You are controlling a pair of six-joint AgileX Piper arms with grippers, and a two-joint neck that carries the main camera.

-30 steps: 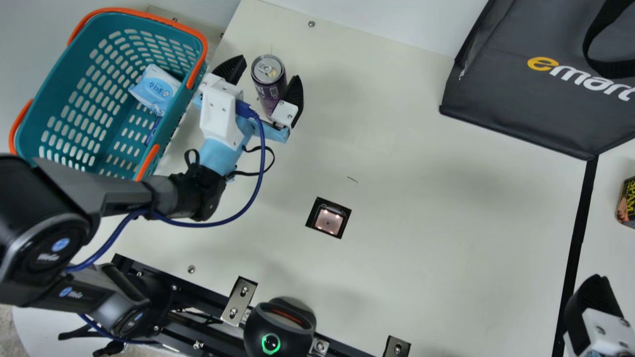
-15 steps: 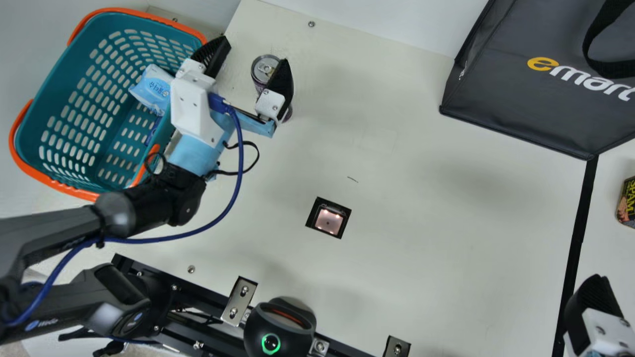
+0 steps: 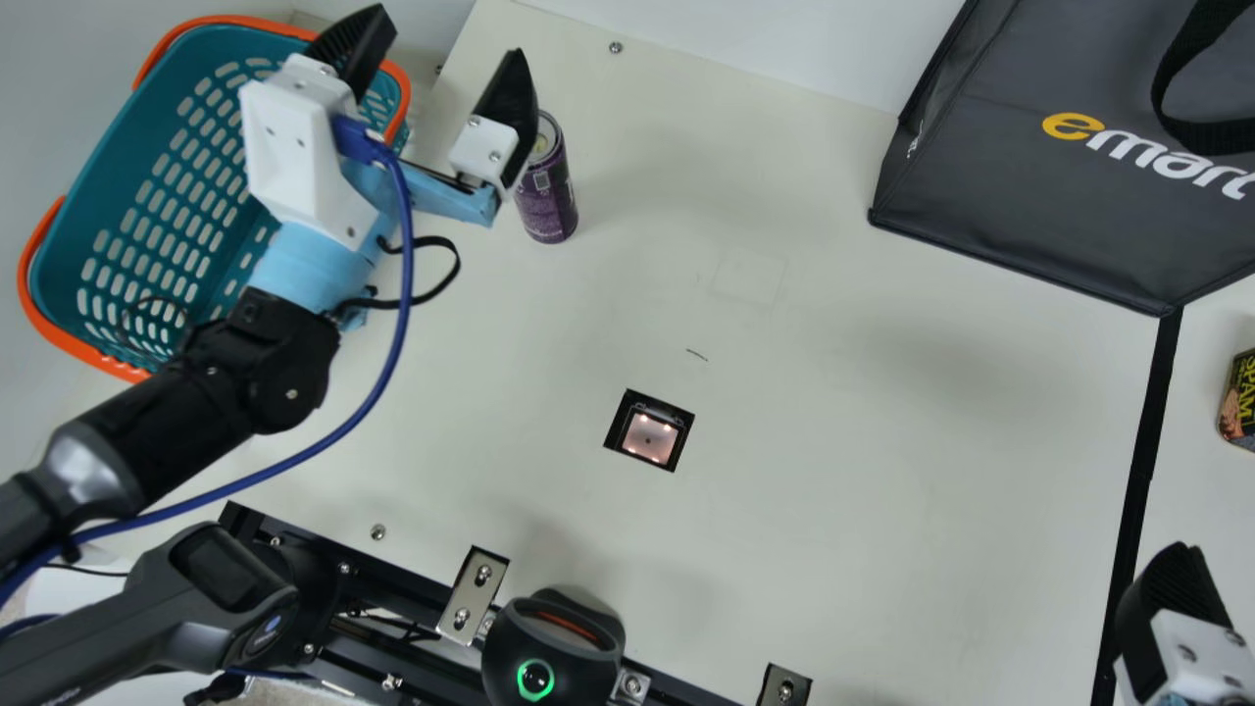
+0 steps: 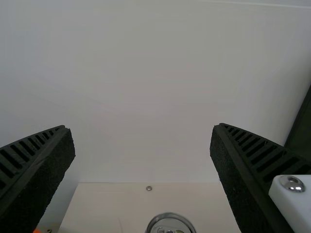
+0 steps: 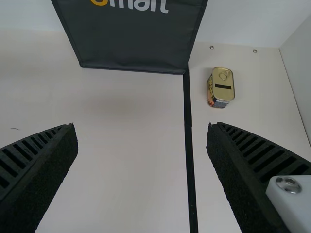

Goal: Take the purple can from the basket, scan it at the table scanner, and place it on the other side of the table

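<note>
The purple can (image 3: pixel 546 196) stands upright on the table, right of the basket (image 3: pixel 123 211). My left gripper (image 3: pixel 446 44) is open above the basket's far right corner, one finger overlapping the can's upper left side in the main view. In the left wrist view the can's top (image 4: pixel 171 224) shows at the lower edge, with nothing between the spread fingers of my left gripper (image 4: pixel 142 131). The scanner window (image 3: pixel 649 437) is set in the table. My right gripper (image 3: pixel 1177 588) is at the lower right; in the right wrist view my right gripper (image 5: pixel 141 128) is open and empty.
A dark bag (image 3: pixel 1029 167) stands at the far right. Beyond the black strip (image 3: pixel 1142 471) is a Spam tin (image 3: pixel 1240 402). A round black device (image 3: pixel 554 647) with a green ring sits at the near edge beside metal brackets.
My left gripper, open around the can at first, has moved left and away from it, over the basket. The can remains standing on the table. My right gripper has stayed still.
</note>
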